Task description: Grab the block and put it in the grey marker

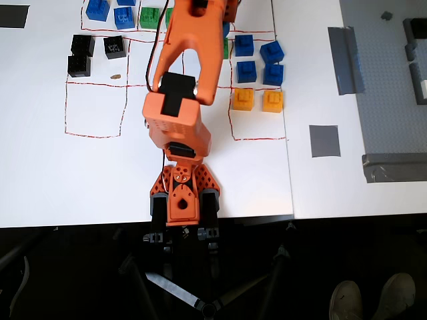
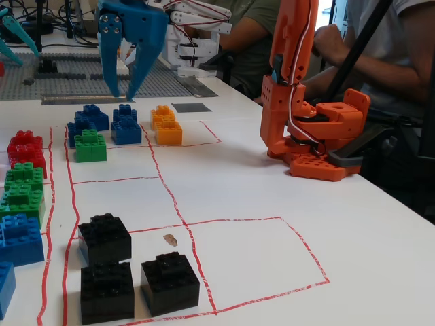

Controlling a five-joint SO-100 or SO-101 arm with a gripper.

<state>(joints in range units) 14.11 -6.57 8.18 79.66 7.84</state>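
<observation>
**Q:** Where's the claw, and is it holding anything?

**A:** In the fixed view your blue gripper (image 2: 121, 94) hangs high at about 11 o'clock in the frame, fingers pointing down and nearly closed, nothing between them. Released, empty. From overhead the orange arm (image 1: 179, 113) covers it, so no read there.

**Q:** And the block?

**A:** The green block (image 2: 90, 146) sits on the white table (image 2: 272, 224) inside the red-line grid. It's at roughly 7 o'clock from the fingertips, lower and nearer the fixed cam. Blue bricks (image 2: 109, 123) sit just behind it, orange bricks (image 2: 165, 124) off at its 3 o'clock. Overhead, only a green sliver (image 1: 225, 48) shows past the arm.

**Q:** The drop spot?

**A:** The grey marker (image 1: 324, 141) lies flat near 3 o'clock in the overhead view, well apart from the bricks, outside the red lines. Nothing on it.

**Q:** What could go wrong from here?

**A:** My guess, several things. The tips look lined up w/ the blue bricks more than the green one, so if you drop straight down you could grab blue or knock the cluster. More green bricks (image 2: 22, 187) sit at 9 o'clock in the fixed view; don't drift to those. The darker grey patch (image 2: 191, 107) behind the orange bricks in the fixed view is the target itself. The arm also blocks the overhead view of the pick, so lean on the fixed cam.
</observation>
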